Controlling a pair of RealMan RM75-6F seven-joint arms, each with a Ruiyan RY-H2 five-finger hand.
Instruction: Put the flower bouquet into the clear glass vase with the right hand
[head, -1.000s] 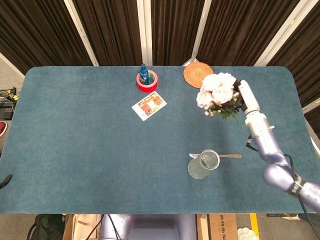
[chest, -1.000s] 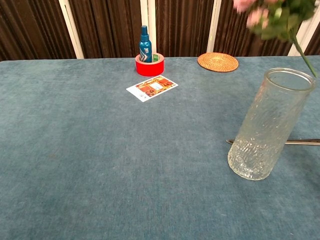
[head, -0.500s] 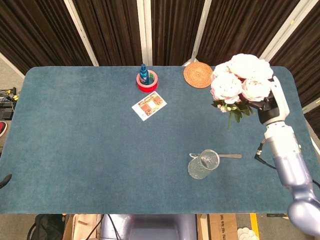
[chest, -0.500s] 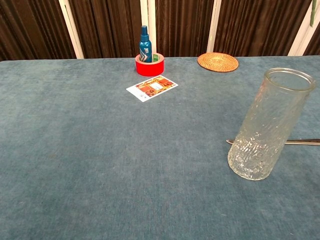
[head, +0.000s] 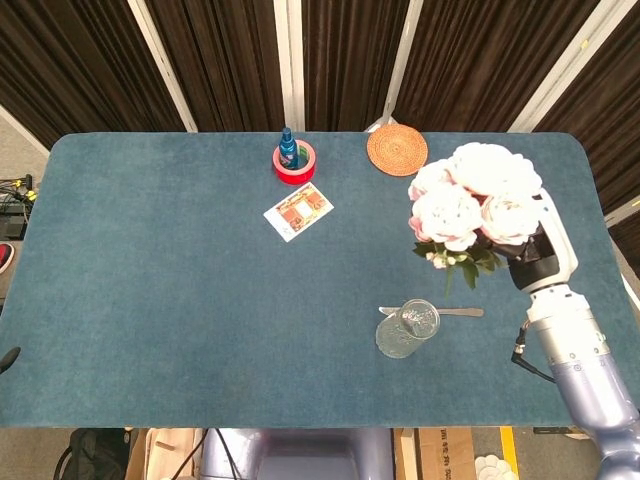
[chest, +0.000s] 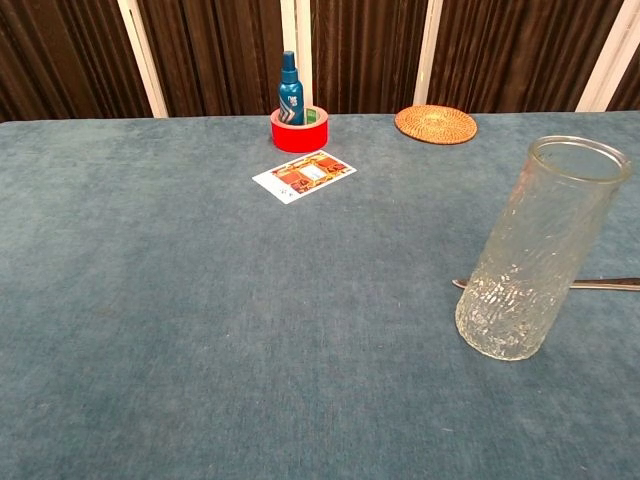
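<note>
Head view. Against the frame half a second earlier, the right hand (head: 533, 243) has come toward the near edge and slightly left, and the bouquet of pale pink and white flowers with green leaves (head: 467, 205) has travelled with it; the blooms now sit lower in the picture, closer to the clear textured glass vase (head: 408, 329). The hand holds the bouquet at its stems. The blooms fan out to the left of and above the dark palm, and green leaves hang below them. How the fingers lie around the stems cannot be made out, since the flowers cover them. The bouquet is raised above the blue felt-covered table (head: 160, 260), up and to the right of the vase and apart from it. The vase stands upright near the front edge, with a silver metal spoon (head: 455, 312) lying just behind it. Further back are a round woven rattan coaster (head: 396, 149), a red roll of tape (head: 295, 164) with a small blue spray bottle (head: 288, 147) standing in its core, and a printed card (head: 298, 212).

Chest view. The vase (chest: 540, 248) stands where it stood before, and the spoon handle (chest: 603, 284) shows at its right. Neither hand nor the bouquet appears here. The left hand shows only its dark tip, at the left edge of the head view.
</note>
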